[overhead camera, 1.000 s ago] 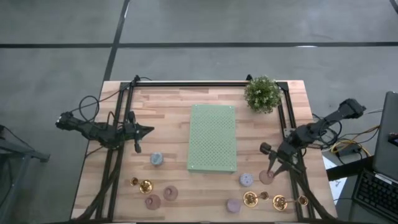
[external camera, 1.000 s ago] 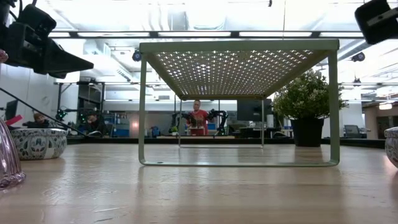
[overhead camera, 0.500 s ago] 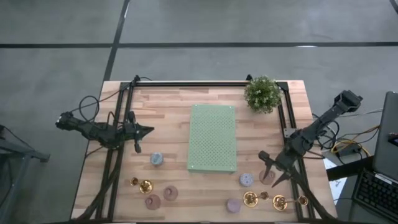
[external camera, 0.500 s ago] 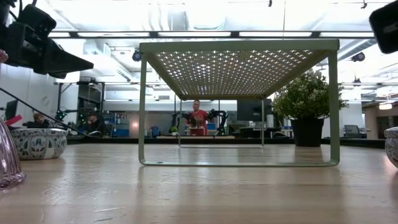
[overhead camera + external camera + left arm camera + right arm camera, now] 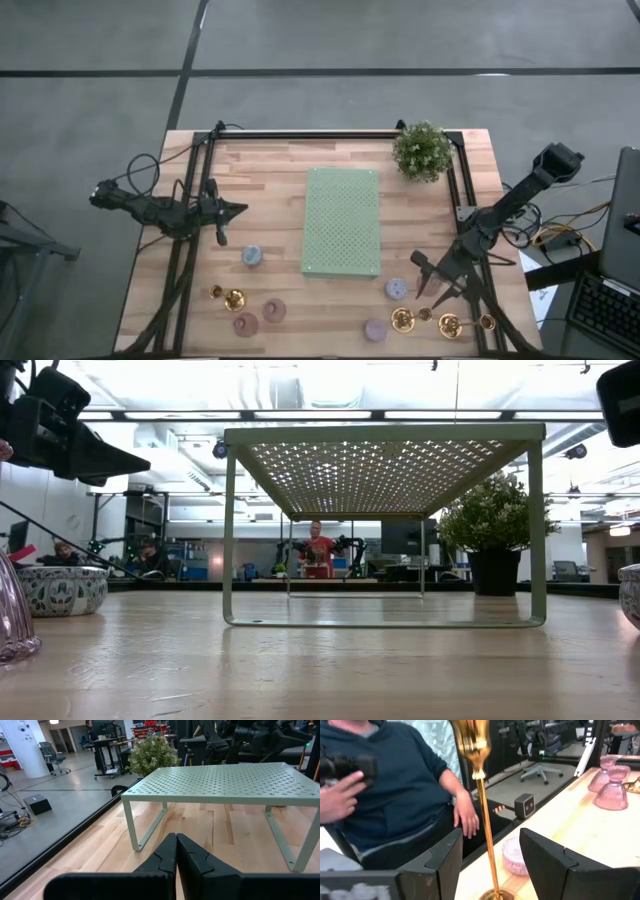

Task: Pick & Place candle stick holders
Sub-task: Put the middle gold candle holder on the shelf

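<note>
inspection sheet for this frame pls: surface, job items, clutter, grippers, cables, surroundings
Surface: wooden table, bare wood between the items.
Job's things: gold candle stick holders near the front right corner, another gold one front left; pastel cup holders scattered along the front; tall gold holder stands upright between the right gripper's fingers, untouched.
Clutter: green perforated stand in the centre; potted plant at the back right.
Grippers: left gripper shut, empty, left of the stand; right gripper open, over the front right group.
Cables: black cables loop by the left arm; more off the table's right edge.
Surroundings: seated person beside the table; people at desks behind.
</note>
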You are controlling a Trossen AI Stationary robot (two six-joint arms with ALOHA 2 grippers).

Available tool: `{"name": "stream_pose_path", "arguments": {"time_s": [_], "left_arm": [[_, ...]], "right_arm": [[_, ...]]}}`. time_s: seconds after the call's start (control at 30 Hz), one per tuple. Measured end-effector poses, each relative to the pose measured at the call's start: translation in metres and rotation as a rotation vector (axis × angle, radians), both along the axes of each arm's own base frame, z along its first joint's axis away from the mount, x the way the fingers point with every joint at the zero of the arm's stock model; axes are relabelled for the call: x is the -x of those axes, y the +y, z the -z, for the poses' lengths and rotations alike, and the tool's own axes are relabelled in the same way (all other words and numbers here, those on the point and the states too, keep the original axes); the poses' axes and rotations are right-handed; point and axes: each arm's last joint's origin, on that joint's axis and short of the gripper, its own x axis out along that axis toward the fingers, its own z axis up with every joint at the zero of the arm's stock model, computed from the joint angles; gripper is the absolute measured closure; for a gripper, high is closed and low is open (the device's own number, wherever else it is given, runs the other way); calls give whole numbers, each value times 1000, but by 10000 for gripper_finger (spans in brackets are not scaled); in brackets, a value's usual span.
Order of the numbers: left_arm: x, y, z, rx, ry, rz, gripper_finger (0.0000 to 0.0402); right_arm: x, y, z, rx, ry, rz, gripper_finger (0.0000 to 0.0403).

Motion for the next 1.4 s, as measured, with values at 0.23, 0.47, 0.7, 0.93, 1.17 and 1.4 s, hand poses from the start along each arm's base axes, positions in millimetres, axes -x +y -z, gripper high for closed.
{"name": "stream_pose_path", "arguments": {"time_s": [0.23, 0.47, 0.7, 0.93, 1.17, 1.4], "left_arm": [[0, 0, 0, 0, 0, 0, 387], [0, 0, 0, 0, 0, -1, 387], [0, 0, 0, 0, 0, -1, 388], [0, 0, 0, 0, 1, -1, 387], [0, 0, 0, 0, 0, -1, 387], [0, 0, 0, 0, 0, 0, 387]], "right_arm": [[-14, 12, -4, 49, -9, 7, 211], [-25, 22, -5, 67, 18, -28, 211], [-29, 32, -12, 68, -5, -87, 224], [-31, 34, -13, 82, -23, -93, 260], [-30, 34, -14, 92, -44, -96, 304], [-30, 33, -15, 97, -66, -98, 347]]}}
